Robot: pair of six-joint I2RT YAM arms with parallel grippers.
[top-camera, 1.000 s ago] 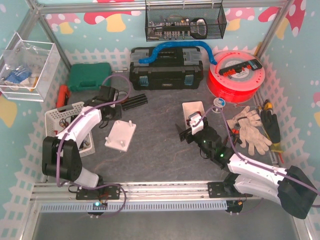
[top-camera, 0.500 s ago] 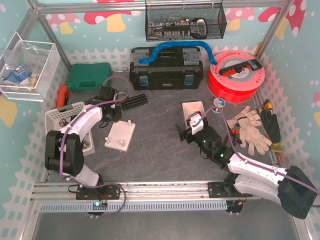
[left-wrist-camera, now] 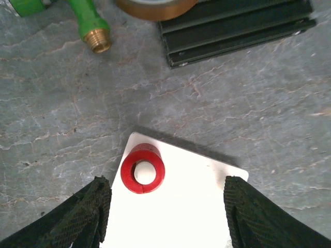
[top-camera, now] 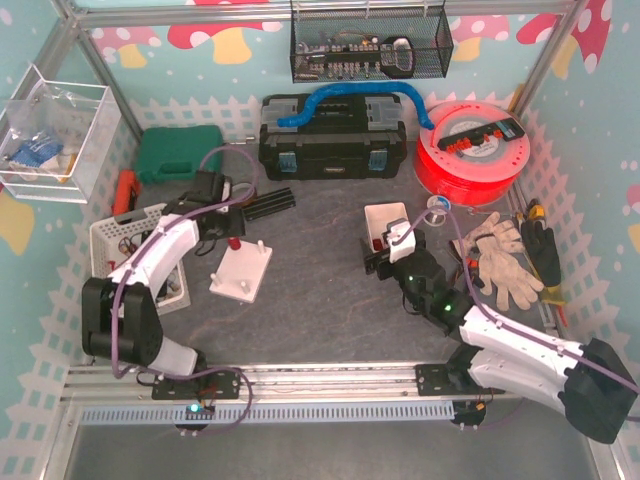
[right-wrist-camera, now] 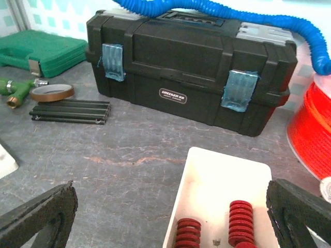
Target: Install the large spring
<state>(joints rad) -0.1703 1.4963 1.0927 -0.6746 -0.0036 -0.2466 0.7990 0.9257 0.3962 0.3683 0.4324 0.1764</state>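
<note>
Blk toolbox (top-camera: 333,137) w/ blue hose (top-camera: 350,96) on top, green case (top-camera: 178,152) left, red spool (top-camera: 470,150) right, gloves (top-camera: 500,262) nr spool.

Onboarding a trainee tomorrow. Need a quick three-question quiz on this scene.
1. True or false: the left gripper is clamped on the red spring.
2. The spare springs lie in: A) the white tray, B) the green case, C) the black toolbox.
3. Fill in: the red spring stands at a corner of the white ____.
Key: 1 false, its jaws stand open either side of it; 2 A; 3 plate.
</note>
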